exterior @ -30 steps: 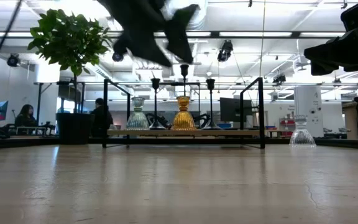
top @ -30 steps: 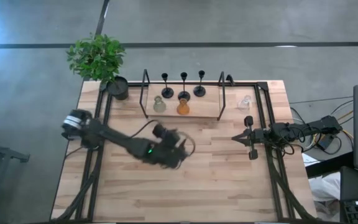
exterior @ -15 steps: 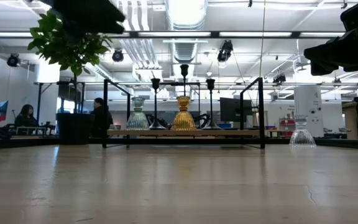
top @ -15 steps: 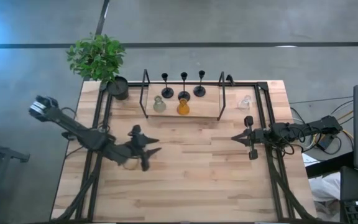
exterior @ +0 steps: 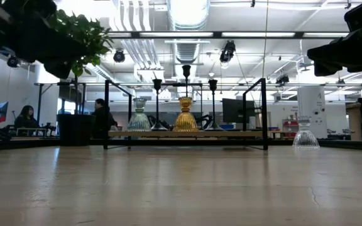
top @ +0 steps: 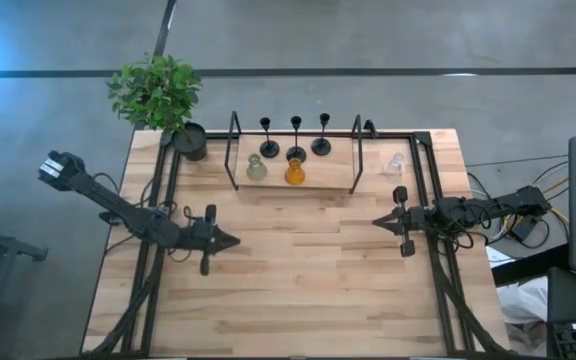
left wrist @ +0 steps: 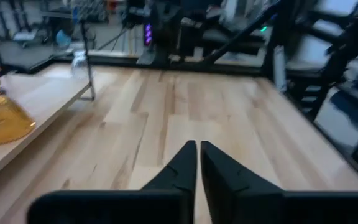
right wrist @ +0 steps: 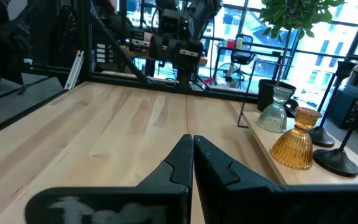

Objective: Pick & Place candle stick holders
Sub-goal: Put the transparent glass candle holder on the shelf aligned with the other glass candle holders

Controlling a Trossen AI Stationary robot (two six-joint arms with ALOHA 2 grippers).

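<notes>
Three black candle stick holders [top: 296,152] stand in a row on a raised wooden shelf [top: 318,183] at the table's far side. In front of them on the shelf stand a grey-green glass holder [top: 256,168] and an amber one [top: 294,172]. A clear glass holder [top: 394,164] stands on the table to the right of the shelf. My left gripper [top: 232,240] is shut and empty, level above the table's left part, pointing right. My right gripper [top: 376,221] is shut and empty at the right, pointing left. Both are well short of the shelf.
A green plant [top: 156,92] in a round black pot [top: 190,141] stands at the far left corner. Black frame rails [top: 158,200] run along the table's left and right sides. Bare wood [top: 308,270] lies between the grippers and toward the near edge. People [exterior: 99,118] sit in the room beyond.
My left gripper has drawn back from the table's middle toward the left edge. It has tipped from pointing down to pointing level. Its fingers have shut on nothing.
</notes>
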